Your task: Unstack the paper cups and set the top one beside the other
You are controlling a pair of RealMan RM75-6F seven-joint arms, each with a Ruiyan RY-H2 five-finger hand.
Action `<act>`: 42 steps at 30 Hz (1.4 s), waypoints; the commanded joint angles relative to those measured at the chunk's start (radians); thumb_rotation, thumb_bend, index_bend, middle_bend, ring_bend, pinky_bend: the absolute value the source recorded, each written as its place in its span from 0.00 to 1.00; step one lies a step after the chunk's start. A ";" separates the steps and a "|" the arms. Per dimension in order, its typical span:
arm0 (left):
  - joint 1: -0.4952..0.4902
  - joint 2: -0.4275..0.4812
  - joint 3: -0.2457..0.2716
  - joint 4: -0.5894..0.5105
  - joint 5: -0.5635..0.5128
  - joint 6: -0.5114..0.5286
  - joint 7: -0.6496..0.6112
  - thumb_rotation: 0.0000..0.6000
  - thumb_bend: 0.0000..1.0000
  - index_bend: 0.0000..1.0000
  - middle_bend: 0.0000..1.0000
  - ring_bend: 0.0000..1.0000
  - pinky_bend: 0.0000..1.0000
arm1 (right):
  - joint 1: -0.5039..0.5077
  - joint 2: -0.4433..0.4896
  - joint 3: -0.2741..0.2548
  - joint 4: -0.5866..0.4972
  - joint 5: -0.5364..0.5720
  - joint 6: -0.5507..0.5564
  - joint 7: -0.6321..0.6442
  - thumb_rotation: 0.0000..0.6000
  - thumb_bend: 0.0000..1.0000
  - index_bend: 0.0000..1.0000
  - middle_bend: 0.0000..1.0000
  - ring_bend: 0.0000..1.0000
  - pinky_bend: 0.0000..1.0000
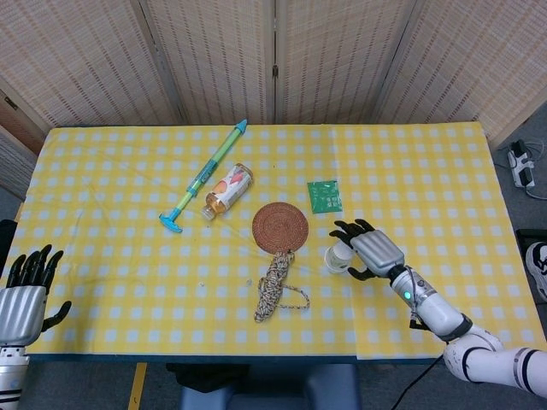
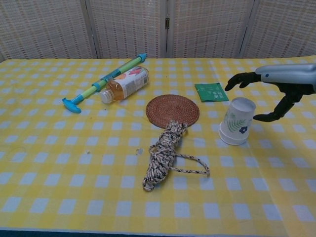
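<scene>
The stacked paper cups [image 1: 339, 255] [image 2: 237, 121], white with a leaf print, stand upside down right of the round woven coaster [image 1: 279, 227] [image 2: 173, 109]. My right hand [image 1: 367, 248] [image 2: 276, 85] hovers just right of and above the cups, fingers spread around them with a visible gap, holding nothing. My left hand [image 1: 23, 288] rests open off the table's near left corner, seen only in the head view.
A coiled rope [image 1: 275, 286] [image 2: 166, 154] lies in front of the coaster. A lying juice bottle [image 1: 226, 191] [image 2: 125, 83] and a green-blue toy pump [image 1: 205, 174] [image 2: 102, 83] are at the back left. A green packet [image 1: 325, 196] [image 2: 211, 92] lies behind the cups.
</scene>
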 commanded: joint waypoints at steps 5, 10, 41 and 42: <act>-0.003 0.001 0.001 -0.001 -0.002 -0.008 -0.004 1.00 0.32 0.02 0.00 0.00 0.00 | 0.031 -0.018 -0.008 0.033 0.051 -0.022 -0.007 1.00 0.38 0.20 0.07 0.10 0.00; -0.002 0.002 0.003 0.000 -0.002 -0.011 -0.014 1.00 0.32 0.02 0.00 0.00 0.00 | 0.041 -0.026 -0.016 0.039 0.062 -0.017 -0.015 1.00 0.38 0.23 0.09 0.10 0.00; -0.004 0.011 0.010 -0.007 -0.005 -0.026 -0.030 1.00 0.32 0.02 0.00 0.00 0.00 | 0.068 -0.031 -0.021 0.053 0.085 0.020 0.025 1.00 0.39 0.38 0.16 0.13 0.00; -0.004 0.011 0.009 -0.007 -0.004 -0.026 -0.030 1.00 0.32 0.02 0.00 0.00 0.00 | 0.066 -0.025 -0.020 0.047 0.082 0.023 0.030 1.00 0.39 0.38 0.16 0.13 0.00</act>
